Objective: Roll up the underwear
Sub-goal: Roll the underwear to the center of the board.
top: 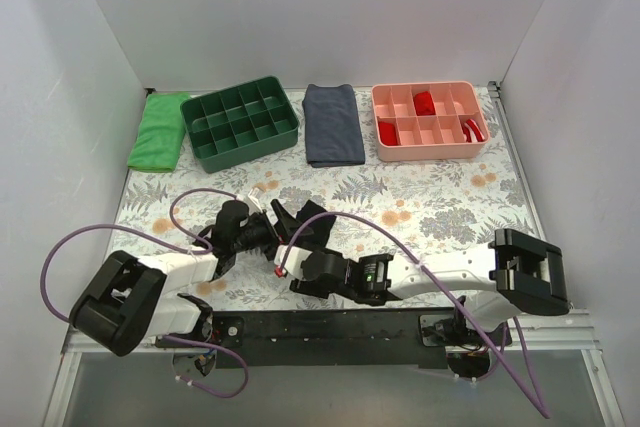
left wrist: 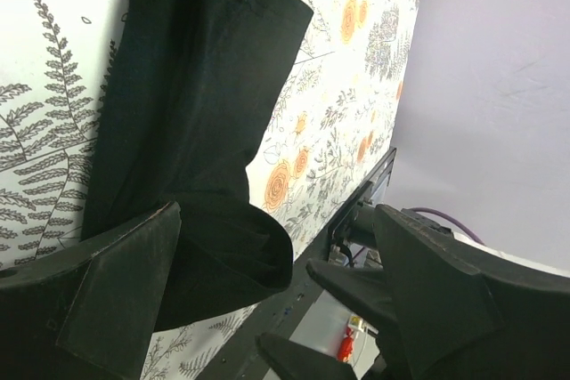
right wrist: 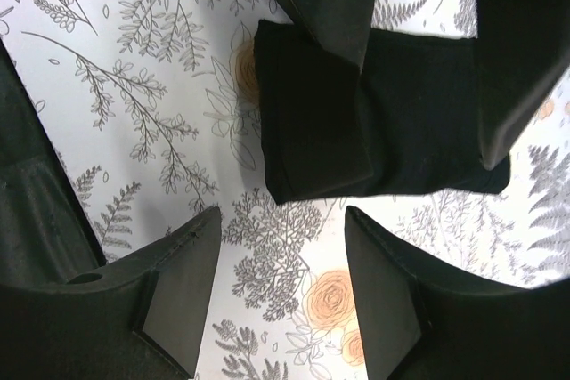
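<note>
From above, we saw the left claw (top: 292,217) and the right claw (top: 302,252) close together at the near middle of the flowered surface (top: 440,197). Their black parts overlapped, so we could not separate them well. Along the far edge lay a green cloth (top: 158,132), a green tray (top: 240,123), a folded navy-grey cloth (top: 333,125) and a pink tray (top: 430,147) with small red rolls (top: 424,102) in some compartments. In the left wrist view, the underwear (left wrist: 191,122) lay on the surface as a long folded black band. Its near end curled up a little between the fingers of the left claw, which stood wide apart and gripped nothing. The cloth was right at the finger (left wrist: 125,291) on the picture's left and apart from the other one. In the right wrist view, the underwear was a folded black rectangle with a thicker layer on one part, and the left claw's fingers came over it from the top. The right claw's own fingers stood wide over bare surface, just beside the cloth's edge, and held nothing.
</note>
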Robot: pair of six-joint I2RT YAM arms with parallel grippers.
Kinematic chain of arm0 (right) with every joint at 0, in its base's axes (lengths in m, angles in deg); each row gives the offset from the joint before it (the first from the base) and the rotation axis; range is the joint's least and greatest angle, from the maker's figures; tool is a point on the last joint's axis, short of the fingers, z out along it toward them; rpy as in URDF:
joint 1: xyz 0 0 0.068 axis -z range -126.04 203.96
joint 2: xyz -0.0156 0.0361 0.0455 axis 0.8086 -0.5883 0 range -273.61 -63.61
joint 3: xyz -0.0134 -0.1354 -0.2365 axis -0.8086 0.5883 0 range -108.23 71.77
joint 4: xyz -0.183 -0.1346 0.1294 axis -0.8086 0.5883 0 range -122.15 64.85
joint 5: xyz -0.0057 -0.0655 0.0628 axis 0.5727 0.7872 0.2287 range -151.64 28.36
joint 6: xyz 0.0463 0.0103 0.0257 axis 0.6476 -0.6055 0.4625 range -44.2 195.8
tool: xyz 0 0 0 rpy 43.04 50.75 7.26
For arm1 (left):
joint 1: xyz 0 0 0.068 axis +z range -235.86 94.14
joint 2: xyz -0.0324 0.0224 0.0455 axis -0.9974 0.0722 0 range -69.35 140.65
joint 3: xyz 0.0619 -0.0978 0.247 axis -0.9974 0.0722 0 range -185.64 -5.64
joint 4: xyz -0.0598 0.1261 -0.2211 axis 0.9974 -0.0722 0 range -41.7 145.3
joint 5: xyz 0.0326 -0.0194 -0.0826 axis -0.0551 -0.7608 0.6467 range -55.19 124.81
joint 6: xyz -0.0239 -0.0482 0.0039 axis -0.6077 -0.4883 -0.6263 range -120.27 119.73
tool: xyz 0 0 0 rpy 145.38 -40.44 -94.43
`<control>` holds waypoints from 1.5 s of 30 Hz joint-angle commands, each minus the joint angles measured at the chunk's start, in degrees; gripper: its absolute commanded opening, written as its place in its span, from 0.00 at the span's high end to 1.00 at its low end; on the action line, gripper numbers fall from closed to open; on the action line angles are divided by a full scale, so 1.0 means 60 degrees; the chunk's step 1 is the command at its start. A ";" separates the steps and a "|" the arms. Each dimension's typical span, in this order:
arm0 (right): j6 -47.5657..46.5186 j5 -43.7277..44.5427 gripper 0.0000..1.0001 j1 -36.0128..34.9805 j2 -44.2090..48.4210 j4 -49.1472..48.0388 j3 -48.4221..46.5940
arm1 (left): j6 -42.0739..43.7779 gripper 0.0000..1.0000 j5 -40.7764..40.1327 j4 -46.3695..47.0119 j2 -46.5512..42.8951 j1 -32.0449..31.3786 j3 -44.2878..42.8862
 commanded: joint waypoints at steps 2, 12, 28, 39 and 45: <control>-0.0908 0.0726 0.35 -0.0378 -0.0328 -0.0216 -0.0861 | 0.0353 0.08 -0.0480 -0.1621 0.0467 -0.0030 0.0154; -0.1436 0.0989 0.34 -0.0539 -0.1090 -0.0700 -0.0920 | 0.0426 0.08 -0.0363 -0.1812 0.0731 -0.0030 -0.0066; -0.2256 0.1941 0.32 -0.0481 -0.2334 -0.2003 -0.0555 | 0.0470 0.07 -0.0070 -0.1681 0.1024 -0.0030 -0.0110; -0.2564 0.2161 0.43 -0.0159 -0.2774 -0.2413 -0.0247 | 0.0470 0.07 0.0121 -0.1402 0.1185 -0.0016 -0.0066; -0.2448 0.1795 0.64 -0.0012 -0.2702 -0.2385 -0.0291 | 0.0499 0.07 0.0135 -0.1431 0.1200 -0.0016 -0.0110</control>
